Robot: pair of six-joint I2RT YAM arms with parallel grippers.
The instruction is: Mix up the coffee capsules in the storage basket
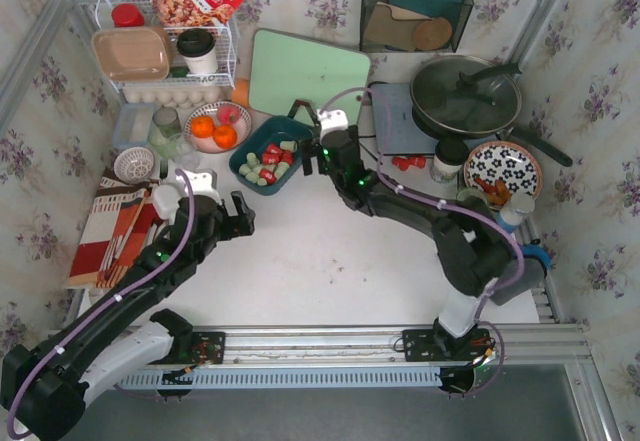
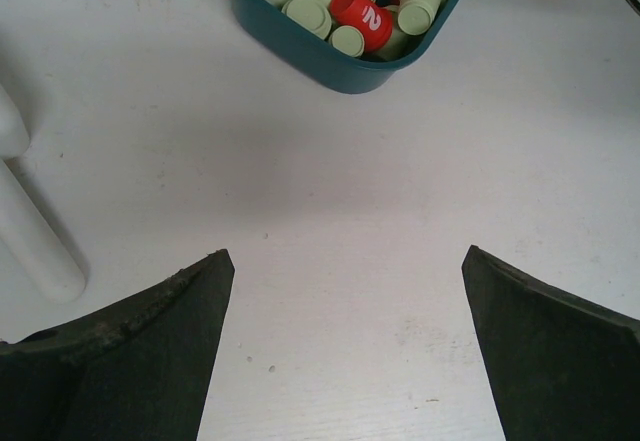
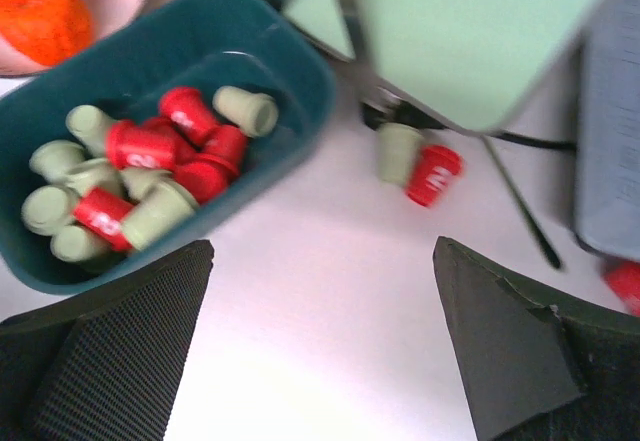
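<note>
The coffee capsules [image 1: 268, 164], red and pale green, lie jumbled together in the storage basket [image 1: 240, 158], which sits on the white table [image 1: 320, 261] in the middle left of the overhead view, angled, just in front of the pale green cutting board [image 1: 305, 76]. In my right wrist view the capsules [image 3: 140, 176] pile toward the near end of the basket [image 3: 250, 61], leaving its far end bare. Two more capsules, one green [image 3: 398, 151] and one red [image 3: 435, 173], lie touching each other on the table outside the basket, close to the board's edge [image 3: 460, 31]. A few other red ones [image 1: 405, 161] lie farther right, beside a grey-blue mat.

The right gripper [image 1: 318, 156] hangs just to the right of the basket; its jaws are spread wide with nothing between them [image 3: 322, 246], and only bare table shows in the gap. The left gripper [image 1: 245, 213] is on the near side of the basket, a little apart from it. Its wrist view shows the jaws equally wide and empty [image 2: 347, 251], with the basket's rounded corner [image 2: 330, 61] and its capsules [image 2: 350, 1] straight ahead.

A bowl of oranges [image 1: 212, 129] stands just left of the basket, and a lidded dark pan [image 1: 465, 96] sits at the far right.
</note>
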